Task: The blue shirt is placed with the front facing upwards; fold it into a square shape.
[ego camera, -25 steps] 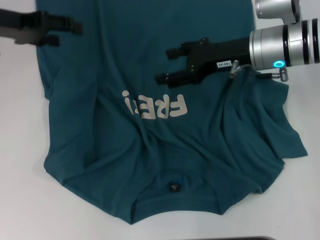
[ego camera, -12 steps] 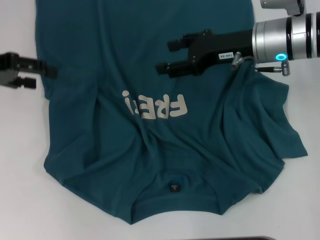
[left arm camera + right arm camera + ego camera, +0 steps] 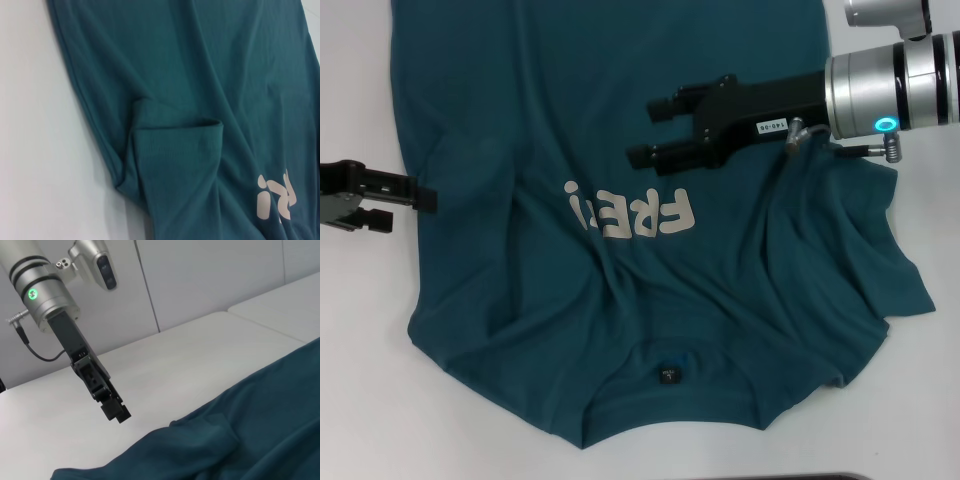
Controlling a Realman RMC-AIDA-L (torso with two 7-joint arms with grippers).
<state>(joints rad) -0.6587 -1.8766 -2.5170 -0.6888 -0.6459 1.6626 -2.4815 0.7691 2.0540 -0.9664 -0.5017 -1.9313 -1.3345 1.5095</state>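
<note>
One large dark teal t-shirt, the blue shirt [image 3: 620, 200], covers most of the white table [image 3: 360, 400], front up, with the collar and its small black neck label [image 3: 668, 375] at the near edge and the hem running off the far side of the head view. The pale chest lettering [image 3: 632, 212] sits near the middle, upside down from the robot's side. The cloth is not flat: creases fan out from the collar, and the right sleeve [image 3: 880, 270] lies rumpled and partly bunched. On the left, the left wrist view shows the left sleeve [image 3: 175, 150] doubled over on itself just inside the shirt's edge.

Over the right chest area the right gripper [image 3: 655, 130] hovers above the fabric, its black fingers spread apart and holding nothing. The left gripper [image 3: 405, 205] sits at the shirt's left edge, level with the lettering, its tips just beside the side seam; its two fingers are spread wide with no cloth between them.

Judging by how it drapes, the shirt is light, limp and unlikely to slip on the table, but it will sag and wrinkle when lifted. Good holds would be pinches at the edges: the folded left sleeve or side seam, and the right sleeve's shoulder, lifting both together.
</note>
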